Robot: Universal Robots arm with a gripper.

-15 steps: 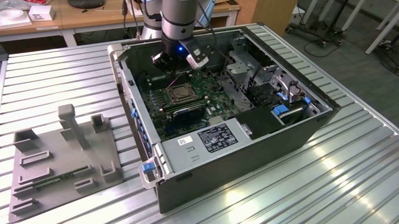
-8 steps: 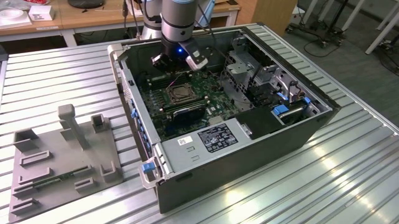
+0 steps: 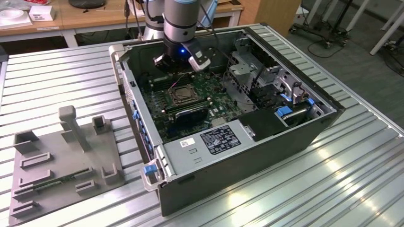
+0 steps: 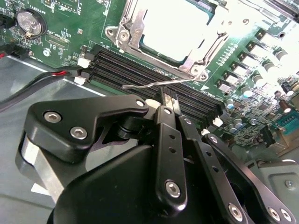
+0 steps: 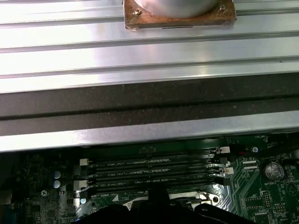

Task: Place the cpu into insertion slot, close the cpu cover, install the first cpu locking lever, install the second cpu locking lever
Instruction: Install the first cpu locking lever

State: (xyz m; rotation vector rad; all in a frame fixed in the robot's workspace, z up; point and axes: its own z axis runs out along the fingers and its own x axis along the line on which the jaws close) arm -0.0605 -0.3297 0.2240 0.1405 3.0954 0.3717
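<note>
The gripper (image 4: 167, 97), fingers together, is by the thin lever (image 4: 140, 86). In the exterior view, the chip (image 3: 180, 93) is at its six o'clock.

Brushed, ribbed metal for the tabletop (image 3: 328, 189), glossy with streaks of glare. Matt grey plastic for the fixture tray (image 3: 63, 161) at the exterior view's lower left. Dull grey sheet metal and matt black panelling on the computer case (image 3: 252, 161), with a white paper label (image 3: 187, 142) and glossy blue plastic tabs (image 3: 149, 170).

In the second wrist view:
- Smooth matt black on the claw (image 4: 168, 99), dotted with bright steel screws.
- Polished silvery metal on the cpu cover (image 4: 133, 25).
- Pale, smooth sheen on the cpu (image 4: 175, 25).
- Thin bright wire for the locking lever (image 4: 140, 86).
- Glossy green lacquer on the motherboard (image 4: 60, 28).
- Matt black plastic for the memory slots (image 4: 135, 67).
</note>
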